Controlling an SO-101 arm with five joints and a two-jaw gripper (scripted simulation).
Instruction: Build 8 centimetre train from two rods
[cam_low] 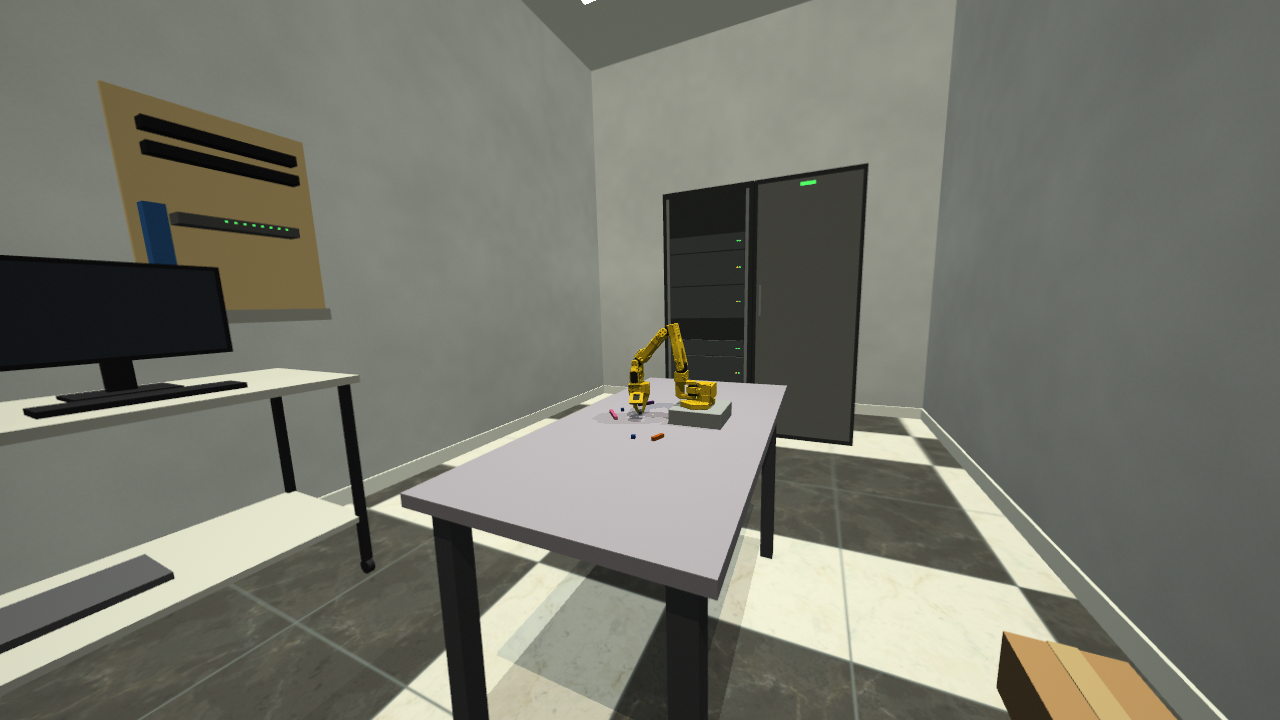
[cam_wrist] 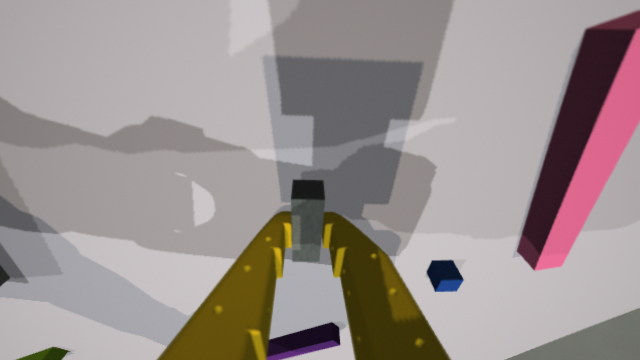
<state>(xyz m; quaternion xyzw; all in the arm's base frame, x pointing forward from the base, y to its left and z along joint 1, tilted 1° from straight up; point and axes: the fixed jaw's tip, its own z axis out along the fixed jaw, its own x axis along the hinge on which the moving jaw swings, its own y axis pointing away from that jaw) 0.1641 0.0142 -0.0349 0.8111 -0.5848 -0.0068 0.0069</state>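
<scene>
In the wrist view my gripper [cam_wrist: 307, 240] is shut on a grey rod [cam_wrist: 307, 225], which stands out between the yellow fingertips just above the table. A long pink rod [cam_wrist: 582, 145] lies to the right. A small blue rod [cam_wrist: 444, 275] lies near the right finger. A purple rod [cam_wrist: 303, 341] shows under the fingers at the bottom edge. A green or lime rod end [cam_wrist: 45, 354] peeks in at the bottom left. In the exterior view the yellow arm's gripper [cam_low: 638, 407] is low over the table, with the pink rod [cam_low: 614, 414], a blue rod [cam_low: 633, 437] and an orange rod [cam_low: 657, 437] near it.
The arm's grey base block [cam_low: 699, 413] stands on the table's far right part. A desk with a monitor [cam_low: 107, 313] stands at the left, a server cabinet [cam_low: 765, 300] behind the table, and a cardboard box [cam_low: 1069, 685] on the floor.
</scene>
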